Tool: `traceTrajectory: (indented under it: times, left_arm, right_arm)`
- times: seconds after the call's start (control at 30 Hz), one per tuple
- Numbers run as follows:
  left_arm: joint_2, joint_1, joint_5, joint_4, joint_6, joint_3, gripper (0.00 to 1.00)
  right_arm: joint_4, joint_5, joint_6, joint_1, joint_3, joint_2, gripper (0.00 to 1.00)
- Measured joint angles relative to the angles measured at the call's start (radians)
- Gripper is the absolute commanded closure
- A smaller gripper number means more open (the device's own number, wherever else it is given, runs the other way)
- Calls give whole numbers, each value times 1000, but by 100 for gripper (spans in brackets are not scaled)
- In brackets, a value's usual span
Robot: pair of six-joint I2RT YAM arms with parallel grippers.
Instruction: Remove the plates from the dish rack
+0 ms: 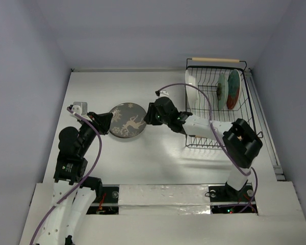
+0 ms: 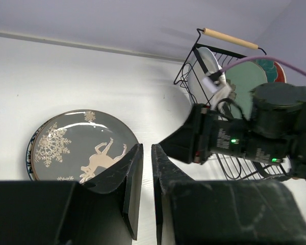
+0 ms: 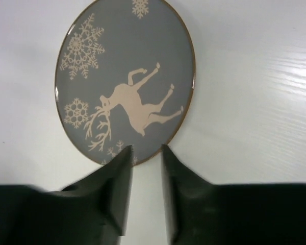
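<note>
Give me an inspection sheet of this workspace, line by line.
Surface: white table, glossy.
Job's things: grey deer plate flat on the table; white plate, mint plate and red-and-teal plate on edge in the dish rack.
Clutter: nothing seen.
Grippers: left gripper nearly closed, empty, beside the grey deer plate; right gripper open, empty, tips at its rim.
Cables: left purple cable loops along its arm; right purple cable arcs in front of the rack.
Surroundings: plain pale walls.

Deer plate (image 3: pixel 125 76) lies flat on table (image 3: pixel 255 102) (jaws parted).
</note>
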Motion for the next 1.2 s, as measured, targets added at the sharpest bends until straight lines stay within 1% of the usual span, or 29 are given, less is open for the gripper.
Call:
traceTrajectory:
  times: [0.03, 0.07, 0.13, 0.2, 0.3, 0.37, 0.43, 0.47, 0.57, 0.6, 0.67, 0.77, 0.97, 1.1, 1.2]
  left_arm:
    - [0, 0, 0, 0, 0, 0, 91]
    - [0, 0, 0, 0, 0, 0, 93]
    - [-2, 0, 0, 0, 0, 0, 98]
    - [-4, 0, 0, 0, 0, 0, 100]
    - [-8, 0, -1, 0, 0, 0, 100]
    - [-8, 0, -2, 0, 0, 0, 100]
    - [-9, 0, -2, 0, 0, 0, 100]
    - [-10, 0, -2, 0, 0, 0, 100]
    - [-13, 0, -1, 0, 0, 0, 100]
    - [-13, 0, -1, 0, 0, 0, 100]
    - [-13, 0, 0, 0, 0, 0, 98]
    - [-13, 0, 0, 0, 0, 0, 94]
    - [-13, 0, 0, 0, 0, 0, 92]
    - [-13, 0, 0, 0, 0, 0, 91]
    - [-13, -5, 0, 0, 0, 0, 91]
  right_arm:
    - [-13, 6, -8, 0, -8, -21, 77]
    - [-24, 12, -21, 0, -23, -53, 91]
    - [-54, 25, -49, 0, -45, -122, 100]
    - [-87, 57, -80, 0, -45, -192, 100]
    - [-143, 141, -138, -3, -17, -291, 100]
    - [-175, 175, -181, -25, 28, -340, 100]
    - [-200, 196, -217, -75, 75, -368, 100]
    - [-214, 209, -236, -112, 100, -376, 91]
    - [-286, 294, -304, -209, 198, -364, 43]
    - [-293, 312, -312, -228, 209, -353, 38]
    - [-339, 363, -352, -255, 266, -312, 37]
    - [-396, 404, -405, -264, 348, -229, 37]
    - [-506, 459, -482, -275, 512, -47, 39]
    - [-554, 480, -518, -281, 568, 35, 45]
    - [-579, 503, -539, -283, 590, 80, 52]
